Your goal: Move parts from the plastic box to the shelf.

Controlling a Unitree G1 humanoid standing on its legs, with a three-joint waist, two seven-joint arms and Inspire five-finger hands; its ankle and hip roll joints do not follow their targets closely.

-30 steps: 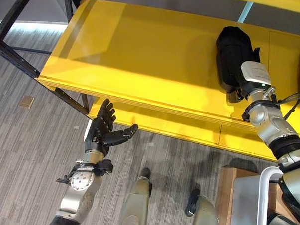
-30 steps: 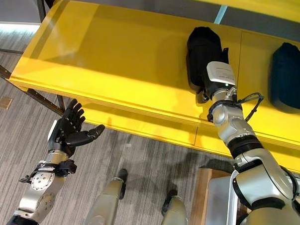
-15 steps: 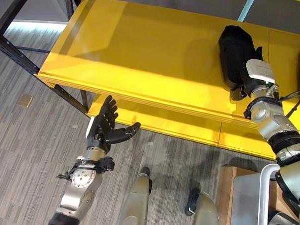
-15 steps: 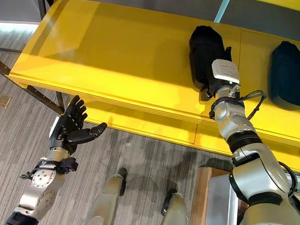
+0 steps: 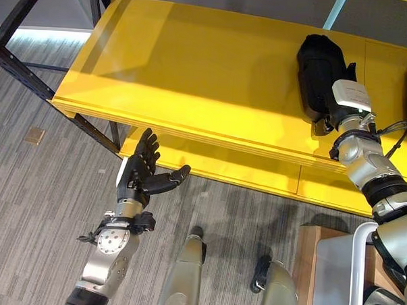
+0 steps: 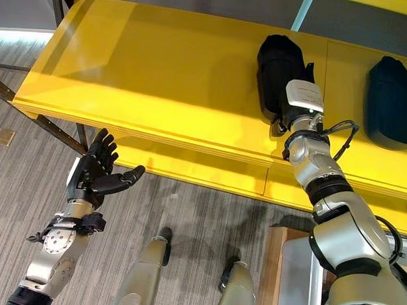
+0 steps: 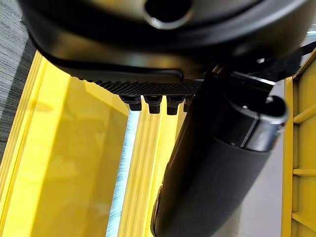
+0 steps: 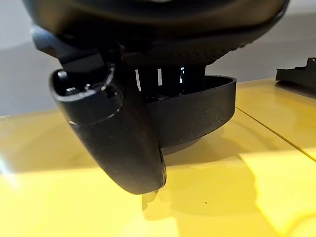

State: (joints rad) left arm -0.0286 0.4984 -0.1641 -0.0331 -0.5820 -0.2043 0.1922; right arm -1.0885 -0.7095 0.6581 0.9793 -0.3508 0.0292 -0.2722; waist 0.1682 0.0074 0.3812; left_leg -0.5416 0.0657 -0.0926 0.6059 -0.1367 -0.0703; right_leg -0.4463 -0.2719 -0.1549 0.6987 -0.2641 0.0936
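A black moulded part (image 5: 319, 63) lies on the yellow shelf (image 5: 193, 78) toward its right side. My right hand (image 8: 118, 133) is at the part's near end, thumb against its side and fingers over its rim (image 8: 207, 108); in the eye views the hand's own white back covers most of it. A second black part (image 6: 391, 100) lies further right on the same shelf. My left hand (image 5: 138, 177) hangs open below the shelf's front edge, fingers spread and holding nothing, its thumb (image 7: 212, 163) large in the left wrist view.
A lower yellow shelf board (image 5: 243, 171) runs under the top one. The black steel frame (image 5: 18, 70) of the rack stands at the left. A pale box on a wooden stand (image 5: 310, 265) sits at the lower right. The floor is grey carpet.
The right wrist has stayed in place with the black part. The left hand has hardly moved and stays open.
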